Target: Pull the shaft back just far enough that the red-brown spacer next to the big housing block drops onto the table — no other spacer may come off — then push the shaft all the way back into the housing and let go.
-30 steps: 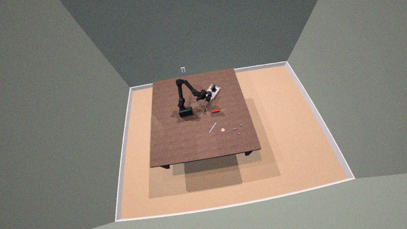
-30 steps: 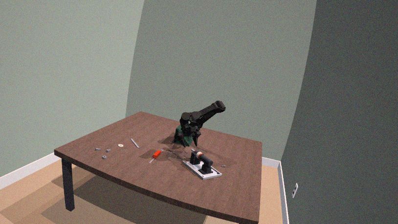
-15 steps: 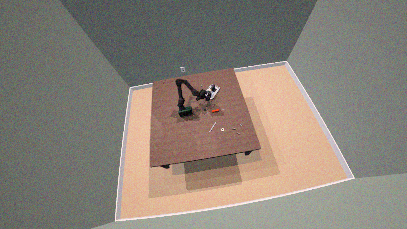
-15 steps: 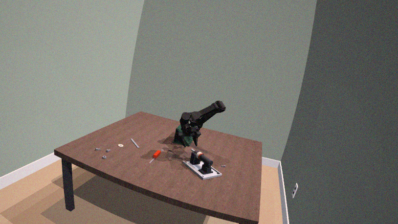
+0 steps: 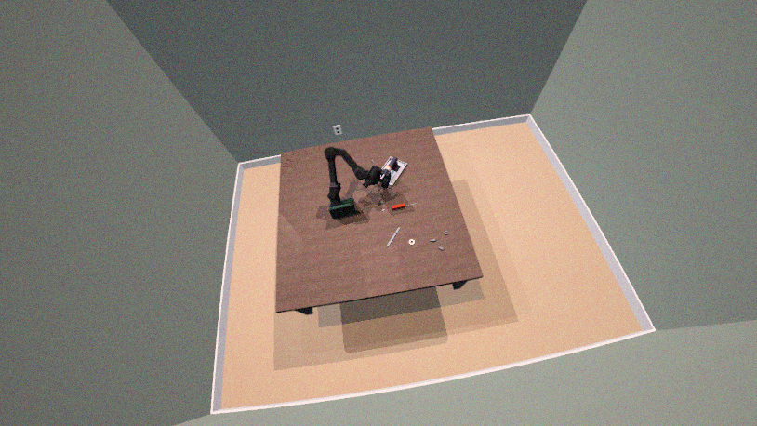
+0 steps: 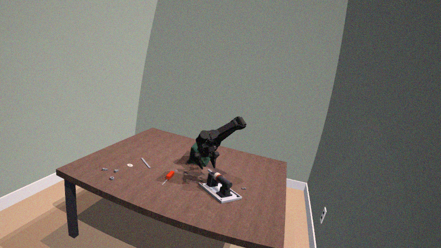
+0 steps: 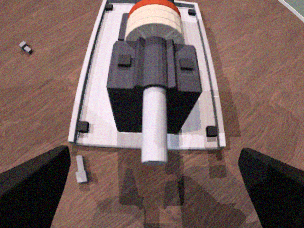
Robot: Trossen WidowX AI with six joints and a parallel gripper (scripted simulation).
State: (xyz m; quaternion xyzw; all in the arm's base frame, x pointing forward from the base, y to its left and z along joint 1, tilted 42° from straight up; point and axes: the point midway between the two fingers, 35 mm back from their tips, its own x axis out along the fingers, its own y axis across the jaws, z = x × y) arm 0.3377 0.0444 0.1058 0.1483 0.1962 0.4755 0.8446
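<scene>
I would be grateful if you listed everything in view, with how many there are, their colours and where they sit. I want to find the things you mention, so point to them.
Table (image 5: 317, 254) (image 6: 123, 188): one, brown, mid-room.
Tray (image 7: 92, 107): one, white, on the table.
Supports (image 6: 212, 179) (image 7: 154, 65): two, dark, on the tray.
Shaft (image 7: 154, 125): one, pale grey, through the near support.
Spacers (image 7: 152, 20): several, cream, grey and red-brown, between the supports.
Screwdriver (image 5: 398, 206) (image 6: 169, 175): one, red-handled, beside the tray.
Bar (image 5: 392, 236) (image 6: 145, 162): one, grey, on the table.
Washer (image 5: 411, 241) (image 6: 130, 165): one, white, near the bar.
Small hardware (image 6: 111, 178) (image 7: 81, 170): several, grey, scattered.
Outlet (image 5: 338, 129) (image 6: 323, 215): one, white, wall.
Arm (image 5: 346, 158) (image 6: 228, 129): one, black, green-based.
Hand (image 6: 208, 168) (image 7: 158, 157): one, black, open around the shaft's end, not touching.
</scene>
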